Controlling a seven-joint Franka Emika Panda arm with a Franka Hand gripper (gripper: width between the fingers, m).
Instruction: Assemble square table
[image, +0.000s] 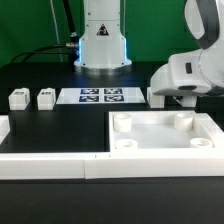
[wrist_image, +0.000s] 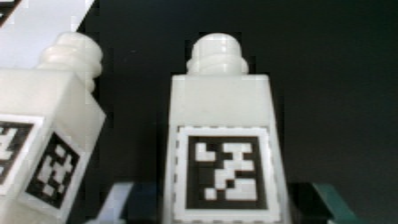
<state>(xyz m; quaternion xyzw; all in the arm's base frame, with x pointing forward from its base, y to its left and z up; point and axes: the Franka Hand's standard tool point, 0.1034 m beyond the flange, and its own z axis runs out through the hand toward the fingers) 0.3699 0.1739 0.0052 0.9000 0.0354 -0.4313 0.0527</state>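
From my station I see the hand (wrist_image: 228, 196) closing on a white leg (wrist_image: 224, 120). In the wrist view its dark fingers (wrist_image: 143, 200) sit beside the leg's two flanks with a small gap on each side. The leg's black-and-white tag faces the wrist camera, and its rounded peg end points away from the hand. A second leg (wrist_image: 43, 130) lies just beside the first one, outside the fingers. It points much the same way and shows tags on two faces. Both legs rest over the black tabletop (wrist_image: 143, 60).

In the exterior view the white arm (image: 190, 65) leans down over that spot, and its wrist housing hides the hand and part of the two legs from me.

The square table slab (image: 165, 152) lies flat on the tabletop near the hand, on the side toward the exterior camera. Its raised rim is up and its round corner sockets show.

The marker board (image: 100, 96) lies to the exterior view's left of the hand. Past it, well apart from the hand, sit a third leg (image: 46, 97) and a fourth leg (image: 18, 98), near each other but not touching.

A long white border rail (image: 50, 166) runs along the near edge, touching the slab's corner.
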